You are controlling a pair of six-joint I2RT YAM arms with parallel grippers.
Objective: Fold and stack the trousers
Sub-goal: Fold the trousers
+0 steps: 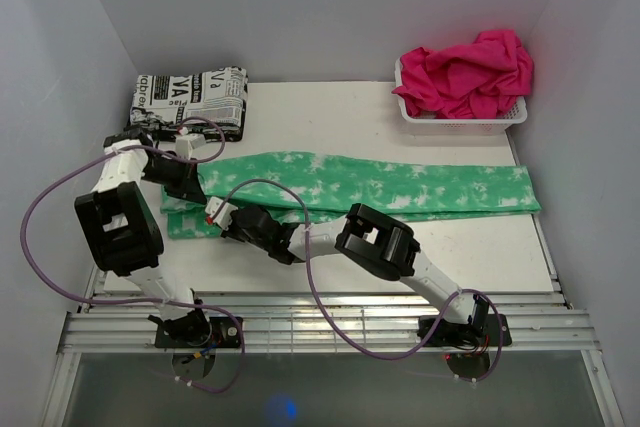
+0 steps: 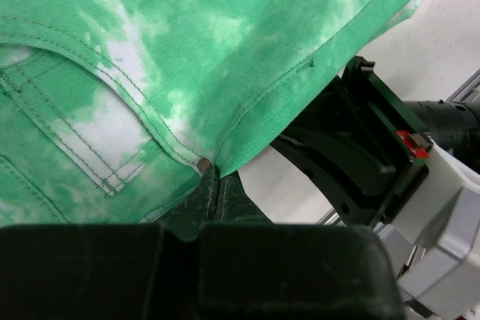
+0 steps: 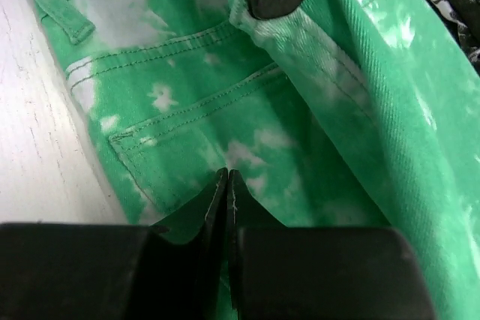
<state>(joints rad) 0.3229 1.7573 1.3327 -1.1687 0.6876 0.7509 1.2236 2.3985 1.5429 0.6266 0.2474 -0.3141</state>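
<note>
At the near edge the two arm bases are bolted to a slatted rail, and looping purple cables (image 1: pixel 30 209) hide part of each. Both arms reach to the left end of the table (image 1: pixel 330 112), and their dark links cover the waist end of the trousers (image 1: pixel 400 187) in the top view, so the grips cannot be read there. The wrist cameras show more. The right gripper (image 3: pixel 227 185) has its fingers pressed together, and the tips are sunk into mint-green cloth on a stitched back pocket, below its top hem. It is pinching the trousers, though how much cloth sits between the pads is hidden. The left gripper (image 2: pixel 210 189) is likewise clamped, nipping an edge of the trousers at a small rivet where two seams meet. The cloth rises from that pinch and fills most of its view, blurred at the top. The two grippers are close together: each appears in the other's camera as a dark shape cut off by the frame. The trousers lie lengthwise across the middle of the table. The legs are laid together in one long band running right, nearly to the table's right edge. Farther back, a folded black-and-white newsprint-patterned cloth (image 1: pixel 190 97) sits at the far left corner. At the far right, a white basket (image 1: pixel 460 119) holds a crumpled hot-pink cloth (image 1: pixel 465 72) that hides its inside.
</note>
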